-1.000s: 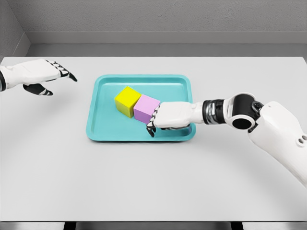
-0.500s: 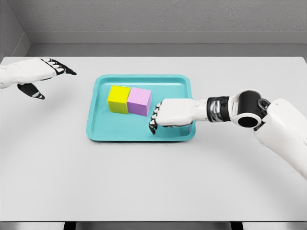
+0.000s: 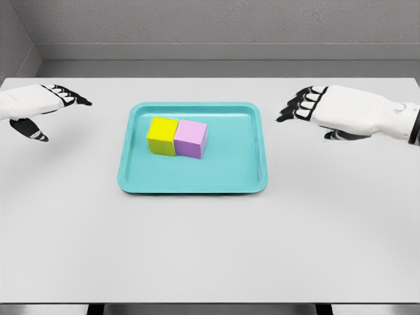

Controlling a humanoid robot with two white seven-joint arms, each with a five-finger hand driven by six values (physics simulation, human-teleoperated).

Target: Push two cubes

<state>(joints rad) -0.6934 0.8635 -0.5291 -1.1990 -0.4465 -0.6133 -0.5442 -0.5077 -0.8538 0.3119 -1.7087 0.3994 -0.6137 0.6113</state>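
- Your right robot hand hovers over the tabletop to the right of the teal tray, fingers spread and holding nothing.
- Your left robot hand is at the far left, also loose and empty.
- The yellow cube and the pink cube sit touching side by side in the tray's upper left part, well apart from both hands.
- They look rigid and light, so they probably slide easily.
- Press flat on a side face, low, so they do not tip.
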